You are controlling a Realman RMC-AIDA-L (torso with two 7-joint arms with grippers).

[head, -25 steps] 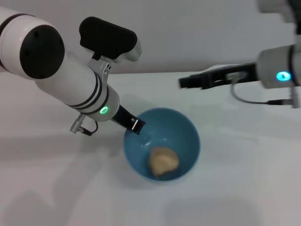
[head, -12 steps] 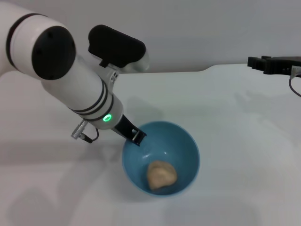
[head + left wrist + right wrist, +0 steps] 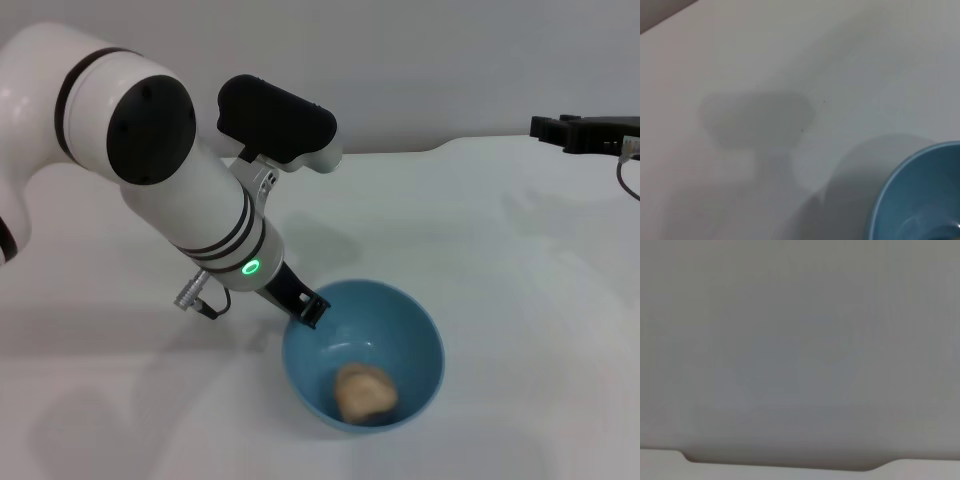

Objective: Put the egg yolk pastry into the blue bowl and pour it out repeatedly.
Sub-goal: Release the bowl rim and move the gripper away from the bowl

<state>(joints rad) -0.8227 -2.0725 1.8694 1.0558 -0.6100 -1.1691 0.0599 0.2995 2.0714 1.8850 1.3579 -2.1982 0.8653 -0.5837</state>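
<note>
**Pastry's in, gripper's by the rim**

Left gripper (image 3: 305, 305) is just opening at the bowl (image 3: 425, 345) rim; pastry (image 3: 365, 390) sits just below it, inside. Right gripper (image 3: 550, 128) is parked far off, can't tell how open it is. Any thin rim pinch could slip mid-tip, dumping everything onto the bench (image 3: 520, 260).

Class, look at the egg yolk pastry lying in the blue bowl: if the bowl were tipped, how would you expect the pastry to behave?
The egg yolk pastry looks rounded, so it would probably roll or tumble out. The blue bowl looks smooth and glossy inside, so little should hold it back. Its lumpy, matte surface suggests soft dough that might dent if squeezed.
</note>
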